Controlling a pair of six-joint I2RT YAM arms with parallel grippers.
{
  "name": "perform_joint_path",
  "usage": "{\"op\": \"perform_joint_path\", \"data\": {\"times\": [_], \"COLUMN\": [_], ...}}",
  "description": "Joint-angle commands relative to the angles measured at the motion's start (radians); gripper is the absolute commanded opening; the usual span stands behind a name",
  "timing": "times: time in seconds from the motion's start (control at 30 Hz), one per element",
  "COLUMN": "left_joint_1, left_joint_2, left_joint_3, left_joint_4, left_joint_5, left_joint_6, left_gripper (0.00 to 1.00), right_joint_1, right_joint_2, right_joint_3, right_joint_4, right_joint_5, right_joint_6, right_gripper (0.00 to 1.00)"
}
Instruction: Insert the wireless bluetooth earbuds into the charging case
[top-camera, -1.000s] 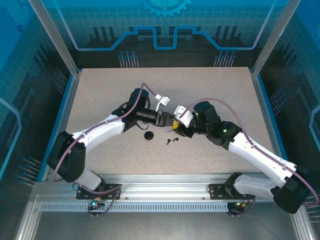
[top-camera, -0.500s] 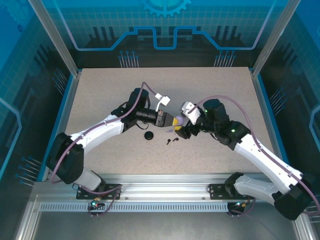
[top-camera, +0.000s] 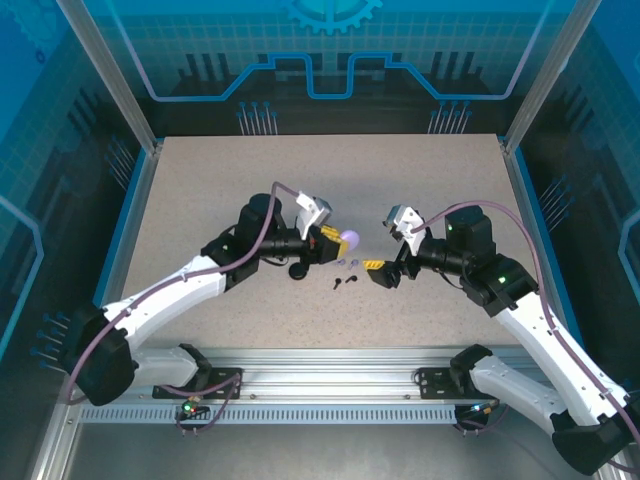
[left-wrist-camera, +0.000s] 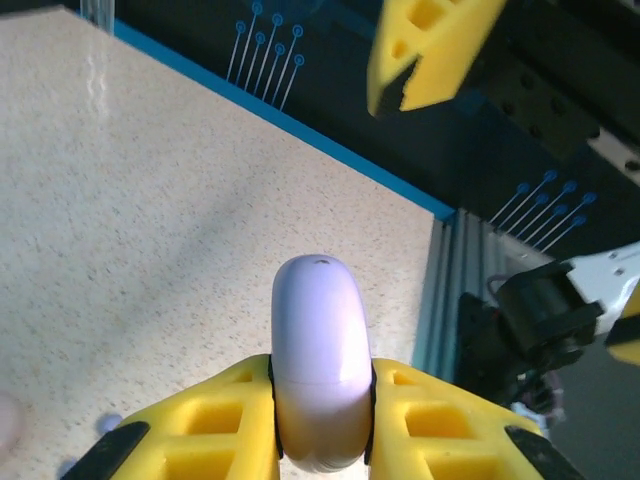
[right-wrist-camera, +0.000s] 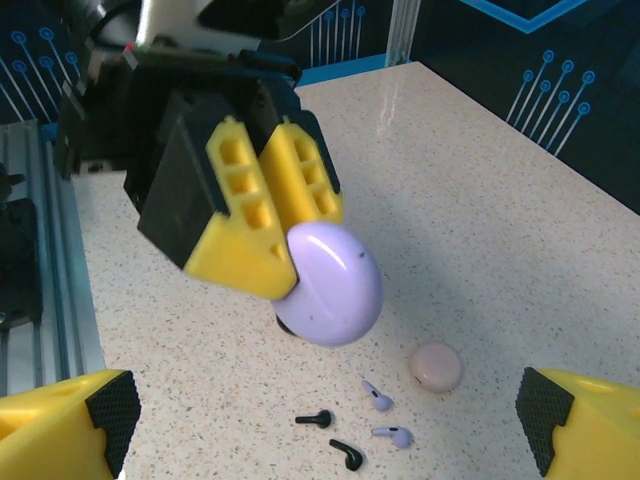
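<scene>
My left gripper (left-wrist-camera: 322, 380) is shut on a lavender charging case (left-wrist-camera: 320, 350), pinched edge-on between its yellow fingers and held above the table (top-camera: 200, 180). From above, the case (top-camera: 347, 238) sits at the tip of the left gripper (top-camera: 335, 238). My right gripper (top-camera: 382, 270) stands open to its right, apart from it. In the right wrist view the case (right-wrist-camera: 335, 283) looks closed. Below it lie two lavender earbuds (right-wrist-camera: 378, 397) and two black earbuds (right-wrist-camera: 318, 419), between the wide-apart fingers of the right gripper (right-wrist-camera: 322, 432).
A round pale pink case (right-wrist-camera: 436, 366) lies beside the lavender earbuds. A black case (top-camera: 297, 270) rests on the table under the left arm. A metal rail (top-camera: 320, 385) runs along the near edge, with a blue rim (left-wrist-camera: 330, 150) round the table.
The lavender case has passed from the right gripper to the left, which shut on it and tilted it up. The right gripper opened wide and drew back to the right.
</scene>
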Motion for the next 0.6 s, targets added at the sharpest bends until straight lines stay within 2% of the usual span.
{"op": "perform_joint_path", "data": {"times": [0.0, 0.17, 0.23, 0.37, 0.57], "left_joint_1": [-0.044, -0.059, -0.061, -0.063, -0.066], "left_joint_2": [-0.055, -0.093, -0.098, -0.102, -0.109], "left_joint_3": [-0.079, -0.13, -0.132, -0.124, -0.119], "left_joint_4": [0.141, 0.228, 0.234, 0.229, 0.231], "left_joint_5": [-0.093, -0.115, -0.108, -0.089, -0.063], "left_joint_6": [0.205, 0.255, 0.261, 0.264, 0.256], "left_gripper": [0.14, 0.12, 0.12, 0.12, 0.12], "right_joint_1": [-0.013, -0.012, -0.012, -0.011, -0.006], "right_joint_2": [-0.014, -0.027, -0.018, 0.035, 0.097], "right_joint_3": [-0.027, -0.046, -0.044, -0.015, -0.014], "right_joint_4": [0.019, 0.05, 0.041, -0.013, 0.013], "right_joint_5": [-0.065, -0.08, -0.108, -0.149, -0.167], "right_joint_6": [-0.029, -0.079, -0.108, -0.132, -0.123], "right_gripper": [1.0, 0.97, 0.88, 0.78, 0.7]}}
